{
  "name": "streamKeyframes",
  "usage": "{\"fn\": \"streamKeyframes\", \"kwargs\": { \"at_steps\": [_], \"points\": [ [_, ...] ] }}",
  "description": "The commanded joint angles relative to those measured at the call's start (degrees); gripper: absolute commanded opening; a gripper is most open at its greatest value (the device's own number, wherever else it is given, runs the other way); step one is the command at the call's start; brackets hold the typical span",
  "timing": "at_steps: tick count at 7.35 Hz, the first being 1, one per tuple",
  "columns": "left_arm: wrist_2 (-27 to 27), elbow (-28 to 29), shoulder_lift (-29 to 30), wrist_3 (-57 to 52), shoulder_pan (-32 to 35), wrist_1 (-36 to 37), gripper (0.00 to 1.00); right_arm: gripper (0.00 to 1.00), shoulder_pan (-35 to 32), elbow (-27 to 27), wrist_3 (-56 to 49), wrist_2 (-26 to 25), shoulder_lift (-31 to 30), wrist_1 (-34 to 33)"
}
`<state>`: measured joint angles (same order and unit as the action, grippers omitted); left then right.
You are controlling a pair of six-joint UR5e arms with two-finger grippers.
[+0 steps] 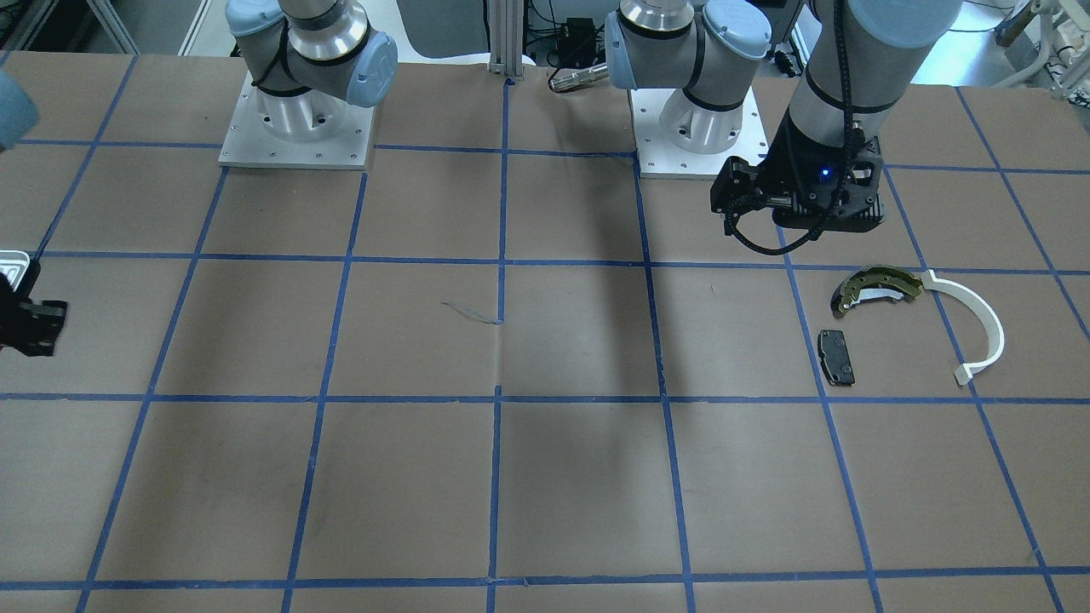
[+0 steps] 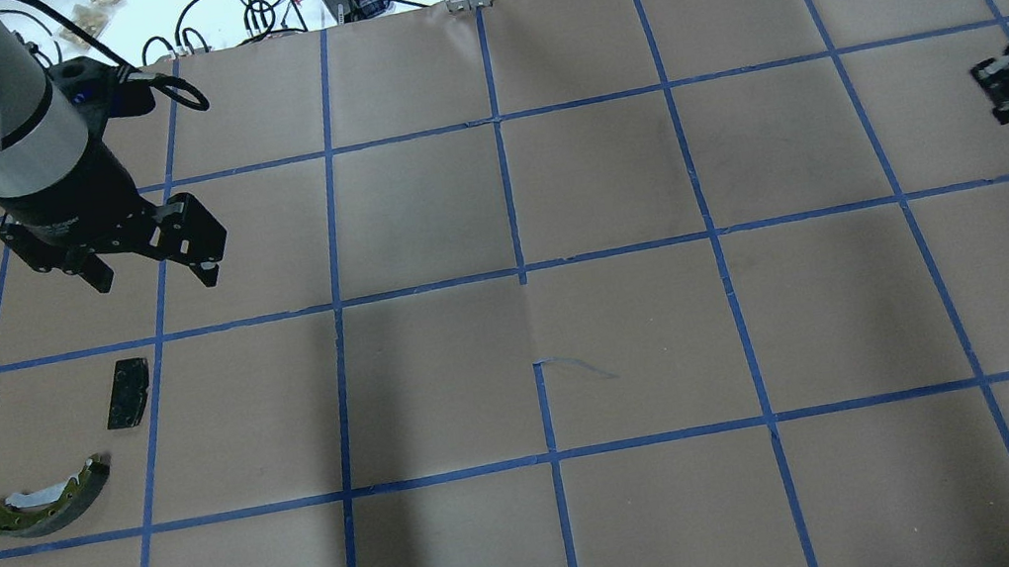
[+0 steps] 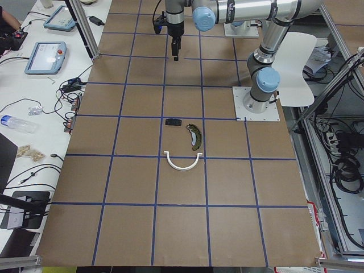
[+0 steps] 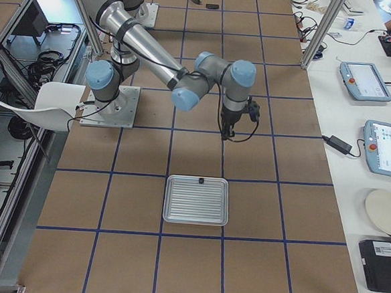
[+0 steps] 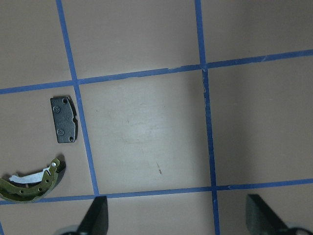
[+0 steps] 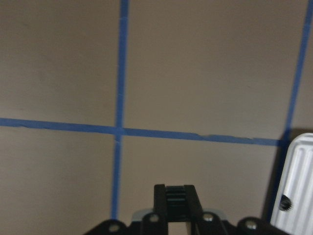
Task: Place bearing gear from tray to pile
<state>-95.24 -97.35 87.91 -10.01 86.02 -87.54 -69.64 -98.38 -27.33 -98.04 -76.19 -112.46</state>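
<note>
One bearing gear (image 4: 200,181) sits in the single tray (image 4: 196,207), three parts form the pile (image 2: 40,518), the left pincer (image 5: 177,200) is spread wide, and the right pincer (image 6: 175,193) is clenched.

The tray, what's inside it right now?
One small black part, the bearing gear, sits inside the tray near its far rim in the exterior right view. Nothing covers the ridged floor there, so nothing seems hidden.

**Gridded desk carrying 4 items**

Brown paper-covered desk (image 2: 632,334), taped into blue squares. At 1 end, a black rectangular pad (image 2: 127,392), with an olive-gold curved brake shoe (image 2: 35,519) just beside a white curved plastic arc (image 1: 995,328). Well apart, a ridged silvery metal tray (image 4: 196,203).
</note>
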Motion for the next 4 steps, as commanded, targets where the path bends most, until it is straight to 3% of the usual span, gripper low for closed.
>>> {"fn": "streamKeyframes", "kwargs": {
  "at_steps": [1, 2, 4],
  "points": [
    [0.66, 0.66, 0.07, -0.27, -0.15, 0.00, 1.00, 0.00, -18.25, -0.06, 19.06, 1.08, -0.10, 1.62],
    [0.84, 1.10, 0.07, -0.28, -0.33, 0.00, 1.00, 0.00, -26.86, 0.11, 33.77, 4.14, 1.56, 1.02],
    [5.03, 2.85, 0.24, -0.10, -0.59, -0.17, 1.00, 0.00, -41.65, 0.64, 51.86, 8.44, 8.30, -7.03]
  ]
}}
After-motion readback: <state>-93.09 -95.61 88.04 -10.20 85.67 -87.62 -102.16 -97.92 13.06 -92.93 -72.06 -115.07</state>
